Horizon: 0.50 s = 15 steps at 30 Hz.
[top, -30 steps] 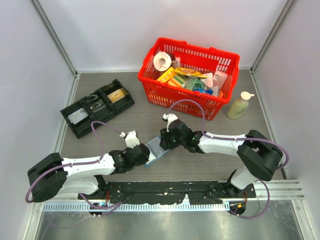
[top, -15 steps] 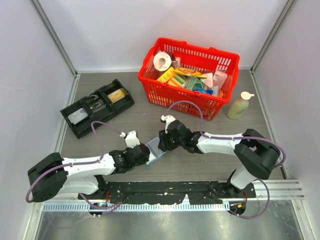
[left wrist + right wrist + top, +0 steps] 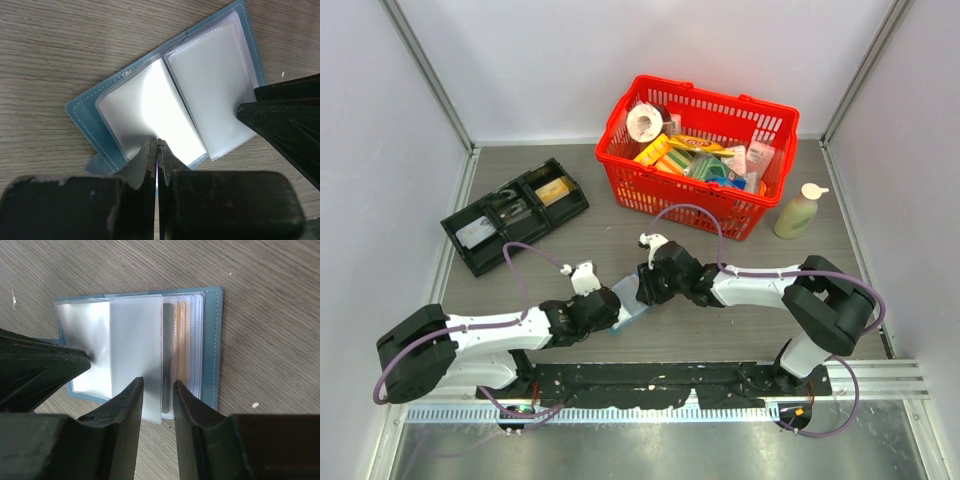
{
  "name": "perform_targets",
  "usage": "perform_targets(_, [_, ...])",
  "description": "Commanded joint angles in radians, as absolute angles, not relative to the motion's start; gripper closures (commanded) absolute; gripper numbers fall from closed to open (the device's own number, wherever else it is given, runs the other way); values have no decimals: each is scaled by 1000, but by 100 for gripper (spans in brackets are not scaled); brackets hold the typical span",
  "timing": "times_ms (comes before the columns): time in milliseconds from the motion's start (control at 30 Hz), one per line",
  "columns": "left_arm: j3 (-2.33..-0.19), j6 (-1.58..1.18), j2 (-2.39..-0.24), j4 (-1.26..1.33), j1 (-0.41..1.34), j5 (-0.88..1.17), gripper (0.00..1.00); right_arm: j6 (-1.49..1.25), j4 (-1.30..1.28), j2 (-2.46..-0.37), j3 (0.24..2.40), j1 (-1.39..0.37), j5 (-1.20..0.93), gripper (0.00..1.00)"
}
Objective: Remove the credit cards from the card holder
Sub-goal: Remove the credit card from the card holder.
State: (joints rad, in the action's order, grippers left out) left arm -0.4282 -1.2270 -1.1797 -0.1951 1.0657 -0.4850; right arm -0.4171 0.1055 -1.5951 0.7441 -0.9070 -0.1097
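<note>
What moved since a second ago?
The right gripper slid a little to the left, further over the card holder. The left gripper stayed pinched on the holder's clear pocket. The red basket and the bottle did not move.

card holder point(image 3: 629, 302): top view, mostly under left gripper point(image 3: 617, 318) and right gripper point(image 3: 642, 289) | credit cards point(image 3: 181, 347): only edges visible | black tray point(image 3: 515, 213) contents: too small

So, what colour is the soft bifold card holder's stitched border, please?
Teal-blue card holder; right wrist view shows it best.
</note>
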Motion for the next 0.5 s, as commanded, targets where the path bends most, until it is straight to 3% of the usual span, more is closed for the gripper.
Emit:
perform_targets(0, [-423,-1232,-1198,-186,1063,-486,97,-410,130,-1605,776,-913,-152,65])
perform_targets(467, [-426,-1229,-1186,-184,1063,-488,97,-390,60,-1511,831,-939,-169,60])
